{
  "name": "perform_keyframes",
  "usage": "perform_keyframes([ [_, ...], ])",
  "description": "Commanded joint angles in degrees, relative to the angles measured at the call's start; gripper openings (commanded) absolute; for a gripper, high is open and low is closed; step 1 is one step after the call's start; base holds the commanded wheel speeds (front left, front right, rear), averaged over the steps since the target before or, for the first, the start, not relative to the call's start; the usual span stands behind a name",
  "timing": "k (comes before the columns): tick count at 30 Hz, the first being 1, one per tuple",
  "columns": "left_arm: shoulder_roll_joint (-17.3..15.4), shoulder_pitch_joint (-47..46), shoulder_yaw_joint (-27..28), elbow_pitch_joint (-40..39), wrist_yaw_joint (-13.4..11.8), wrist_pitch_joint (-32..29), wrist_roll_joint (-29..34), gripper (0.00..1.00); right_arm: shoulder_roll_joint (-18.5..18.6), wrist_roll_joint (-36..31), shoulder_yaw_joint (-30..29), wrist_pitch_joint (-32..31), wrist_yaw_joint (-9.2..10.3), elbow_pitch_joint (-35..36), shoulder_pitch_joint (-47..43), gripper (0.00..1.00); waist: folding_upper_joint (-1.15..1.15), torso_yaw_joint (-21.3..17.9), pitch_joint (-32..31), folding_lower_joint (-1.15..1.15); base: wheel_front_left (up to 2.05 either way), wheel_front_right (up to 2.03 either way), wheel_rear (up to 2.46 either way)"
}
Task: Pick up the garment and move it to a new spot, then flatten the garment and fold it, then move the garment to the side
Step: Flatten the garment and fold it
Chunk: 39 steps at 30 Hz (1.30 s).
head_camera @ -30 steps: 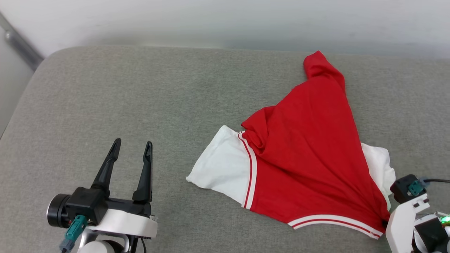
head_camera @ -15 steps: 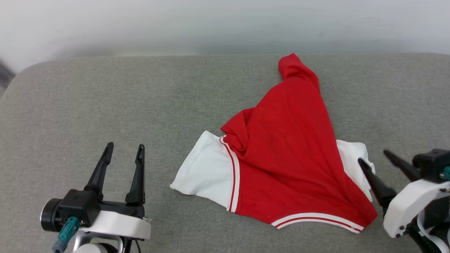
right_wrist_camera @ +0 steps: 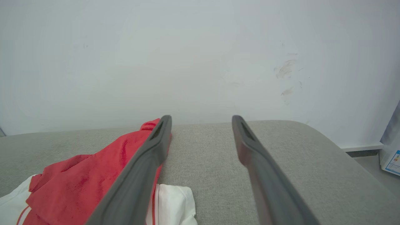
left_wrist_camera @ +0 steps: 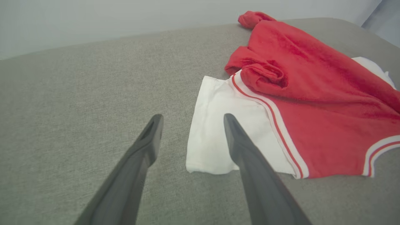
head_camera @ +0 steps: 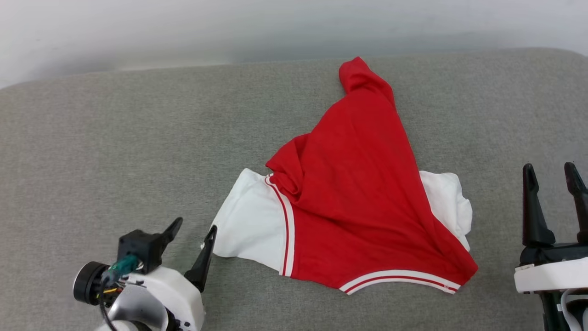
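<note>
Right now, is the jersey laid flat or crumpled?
Crumpled: the red jersey lies in a rough triangle, body folded over, wrinkles bunched beside one white sleeve.

I see left gripper (head_camera: 196, 224): dark tapered fingers (head_camera: 201, 264), white shell (head_camera: 177, 294), teal plug (head_camera: 120, 266), probably yellowish wires | right gripper (head_camera: 549, 166): dark fingers, white band (head_camera: 549, 279), white cable (head_camera: 564, 307)

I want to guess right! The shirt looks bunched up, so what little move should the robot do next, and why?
Probably ease the left gripper forward so its open fingers straddle the near corner of the white sleeve, then close. The garment lies crumpled on the grey cushion, nothing holds it, and that corner sits just beside the fingers.
</note>
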<state>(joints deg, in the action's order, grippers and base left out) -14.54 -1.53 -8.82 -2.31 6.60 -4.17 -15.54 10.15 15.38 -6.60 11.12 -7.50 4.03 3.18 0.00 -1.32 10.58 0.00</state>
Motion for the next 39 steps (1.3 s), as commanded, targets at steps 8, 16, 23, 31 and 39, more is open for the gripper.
perform_keyframes([
  [8,-3.9,-3.0,-1.3,-4.0,-2.4,-24.6,-1.3,1.0,-1.7,-1.6,1.4,1.8,0.02,-1.1,1.3,1.0,0.0,-3.0,3.5,0.0,0.0,0.0,0.0],
  [16,-5.0,-2.3,-2.1,-2.3,-4.1,-32.5,-1.0,1.0,-2.1,-1.5,2.4,2.6,0.02,-2.1,2.4,1.0,0.0,-4.9,6.7,0.0,0.0,0.0,0.0],
  [23,-4.3,-0.6,-3.3,2.2,-4.8,-34.0,-1.5,0.0,-2.4,-1.9,2.4,3.1,0.02,-2.6,2.9,1.0,0.0,-5.0,7.8,0.0,0.0,0.0,0.0],
  [31,-2.9,-3.1,1.2,2.4,-7.2,-24.9,-2.7,0.0,-0.9,-2.8,2.5,1.4,0.02,-3.3,1.5,1.0,0.0,-2.5,6.2,0.0,0.0,0.0,0.0],
  [39,-5.0,-1.0,6.7,-1.5,-8.8,-17.8,-3.6,0.0,1.6,-3.8,3.3,-8.6,0.02,-5.4,-0.9,1.0,0.0,1.2,3.4,0.0,0.0,0.0,0.0],
])
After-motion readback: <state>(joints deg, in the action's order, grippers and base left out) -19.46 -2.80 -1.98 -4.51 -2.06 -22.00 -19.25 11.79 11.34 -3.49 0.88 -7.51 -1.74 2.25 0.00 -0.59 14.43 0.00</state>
